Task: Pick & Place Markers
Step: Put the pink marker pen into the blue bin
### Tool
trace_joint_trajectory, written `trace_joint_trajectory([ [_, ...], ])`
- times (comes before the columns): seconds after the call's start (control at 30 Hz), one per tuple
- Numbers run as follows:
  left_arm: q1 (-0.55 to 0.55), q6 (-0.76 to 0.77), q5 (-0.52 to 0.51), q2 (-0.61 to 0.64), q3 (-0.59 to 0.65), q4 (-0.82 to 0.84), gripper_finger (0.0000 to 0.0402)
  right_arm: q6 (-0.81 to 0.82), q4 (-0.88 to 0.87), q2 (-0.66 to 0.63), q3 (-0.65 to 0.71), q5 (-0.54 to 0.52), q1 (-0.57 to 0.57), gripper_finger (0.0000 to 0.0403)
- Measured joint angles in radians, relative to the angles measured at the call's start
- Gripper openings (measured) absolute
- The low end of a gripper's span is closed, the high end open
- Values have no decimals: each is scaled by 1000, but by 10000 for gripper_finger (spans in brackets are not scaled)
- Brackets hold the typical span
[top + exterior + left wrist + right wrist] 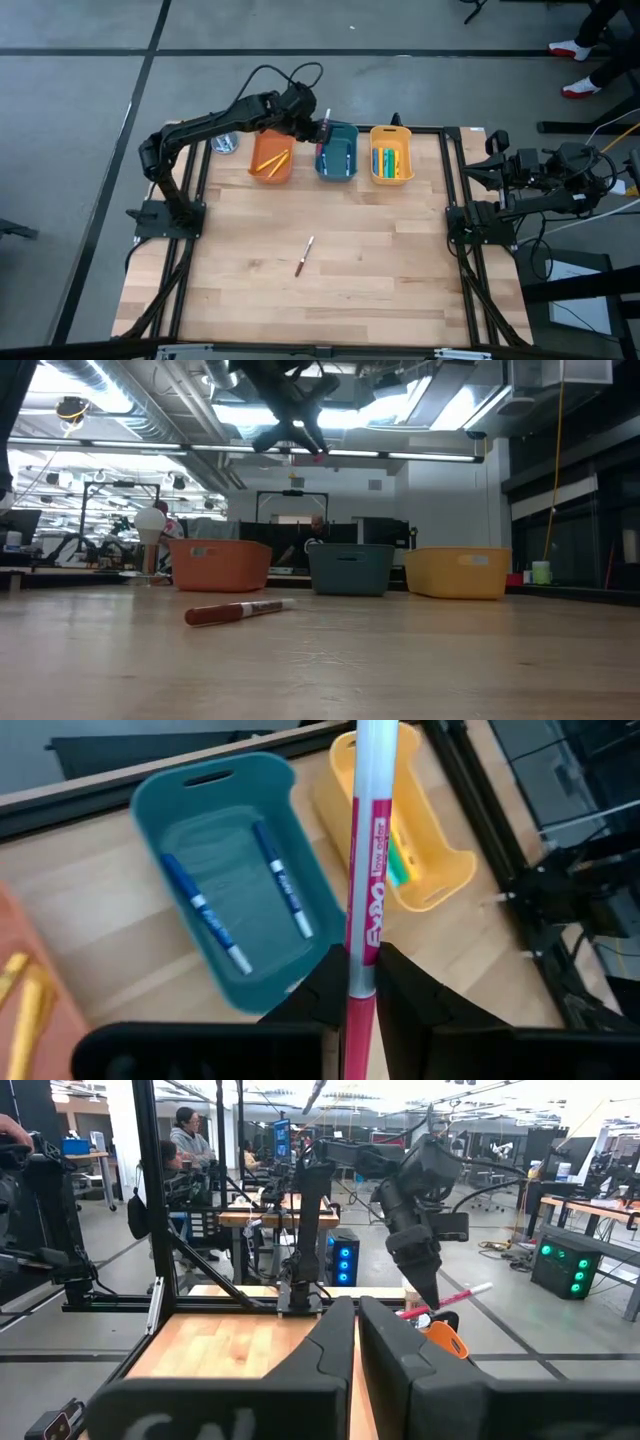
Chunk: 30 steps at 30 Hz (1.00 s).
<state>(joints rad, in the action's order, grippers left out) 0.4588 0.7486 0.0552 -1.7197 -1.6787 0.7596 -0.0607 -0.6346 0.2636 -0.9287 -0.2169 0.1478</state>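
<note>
My left gripper [360, 968] is shut on a pink-and-white marker [368, 860] and hovers over the far rim of the teal bin [337, 152]. Two blue markers [283, 880] lie on the floor of the teal bin [215, 810]. The orange bin [271, 155] holds yellow markers, and the yellow bin [391, 153] holds teal and yellow ones. One red-and-white marker [304, 257] lies flat on the table's middle, also seen in the low view [240, 611]. My right gripper [356, 1342] is shut and waits at the table's right edge. My left gripper pinches the pink marker between its two fingers [325, 982], on the barrel near its pink end [360, 982]. The fingers lie across the marker. It is lifted clear above the teal bin, and its white end [375, 740] sticks out past the fingertips.
The three bins stand side by side along the table's far edge. A metal cup [226, 143] stands left of the orange bin. A black frame borders the table [380, 300]. People stand in the room beyond.
</note>
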Motion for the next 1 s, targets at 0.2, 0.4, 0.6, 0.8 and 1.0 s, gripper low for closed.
trace_joint_trajectory([
  [0.2,6,6,8,-56,-29,-1,27,0,0,0,0,0,0,21],
  [0.4,16,35,36,-104,-40,-32,27,0,0,0,0,0,0,21],
  [0.6,27,70,73,-153,-40,-91,28,0,0,0,0,0,0,21],
  [0.8,34,106,105,-217,-40,-113,28,0,0,0,0,0,0,21],
  [1.0,46,135,142,-281,-40,-113,28,0,0,0,0,0,0,21],
])
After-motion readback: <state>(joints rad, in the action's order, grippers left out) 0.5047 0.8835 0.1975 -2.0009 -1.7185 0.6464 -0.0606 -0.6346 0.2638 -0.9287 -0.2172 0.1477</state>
